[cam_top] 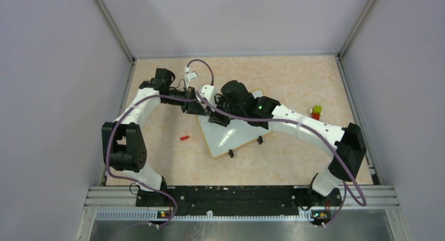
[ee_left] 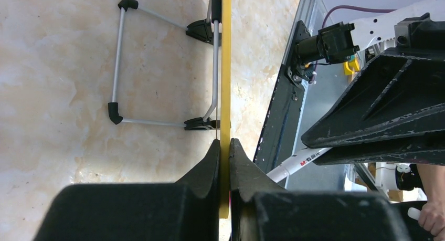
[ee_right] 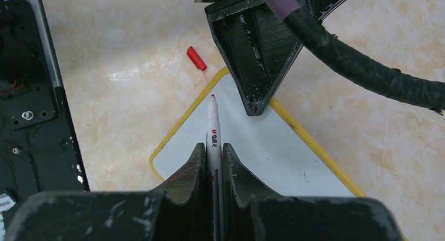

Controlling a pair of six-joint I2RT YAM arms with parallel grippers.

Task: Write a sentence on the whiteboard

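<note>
Nearest me, the whiteboard point(cam_top: 239, 136) sits skewed in the middle of the table point(cam_top: 294, 162), its two black clip feet point(cam_top: 231, 153) on the edge toward the bases. A red cap point(cam_top: 184, 137) lies loose just left of it. At the board's far left corner my left gripper point(ee_left: 224, 146) is pinched tight on the yellow rim point(ee_left: 225, 67). My right gripper point(ee_right: 212, 149) is clamped round a marker point(ee_right: 212, 123), with its red tip over the white face; I can't tell if it touches. Small coloured blocks point(cam_top: 316, 112) sit further right.
</note>
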